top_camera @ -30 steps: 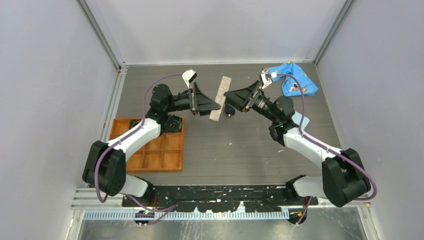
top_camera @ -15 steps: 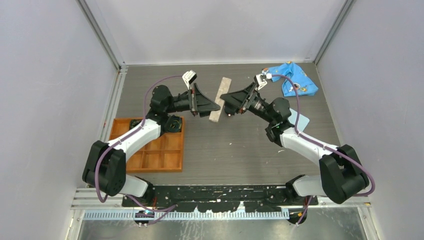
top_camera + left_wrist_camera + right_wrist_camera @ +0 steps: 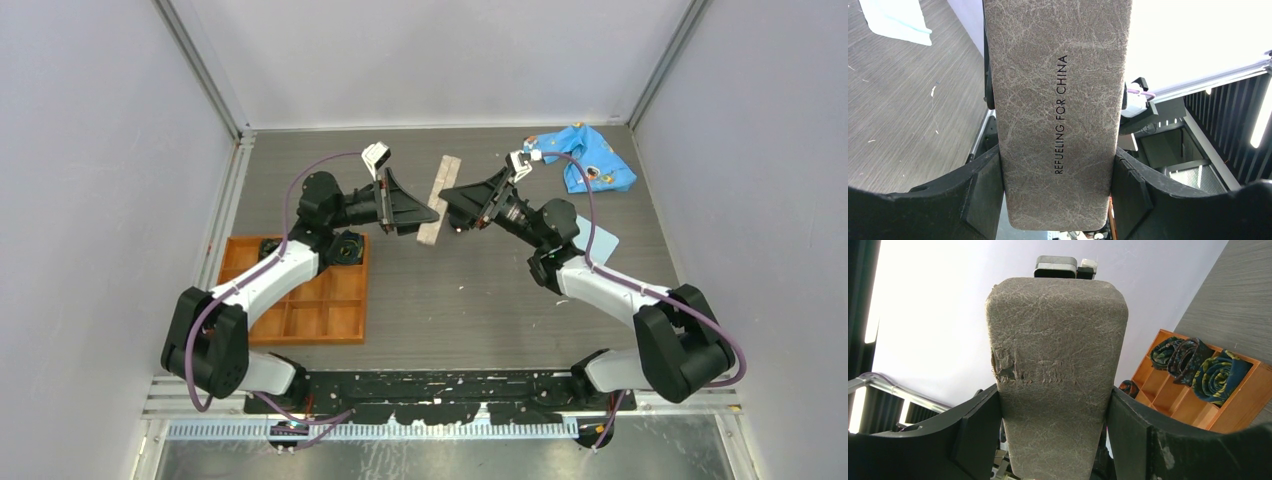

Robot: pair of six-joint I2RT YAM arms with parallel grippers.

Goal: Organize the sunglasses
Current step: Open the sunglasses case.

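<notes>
The sunglasses [image 3: 457,227] are most likely the small dark shape on the counter [image 3: 450,300] just beneath the right pincer [image 3: 446,196], on its near side. From where I stand it is too small to confirm, and neither wrist view shows it.

**Change over the last second**
- The right arm has swung inward, and the right pincer has gone from just beside the grey-tan case [image 3: 1063,110] to directly on it.
- The left pincer [image 3: 434,213] has kept its place and its hold.
- The case has stayed tilted between the two pincers.

**Pincer state**
- Left: fingers pressed against both long sides of the case, near its rounded end. The printed face is toward the wrist camera.
- Right: fingers clamped on both sides of the case from the opposite direction, with a scuffed patch showing between them.

**Meaning for the task**
- The case is now gripped from both sides and looks closed, so I judge the step in hand to be opening it.
- The sunglasses are not yet stowed.
- Both pincers are occupied, so one must let go before the sunglasses can be picked up.

**Surroundings**
- The orange tray [image 3: 300,320] holding rolled ties [image 3: 1198,365] lies beneath the left arm.
- A blue cloth [image 3: 595,160] lies well behind the right pincer.
</notes>
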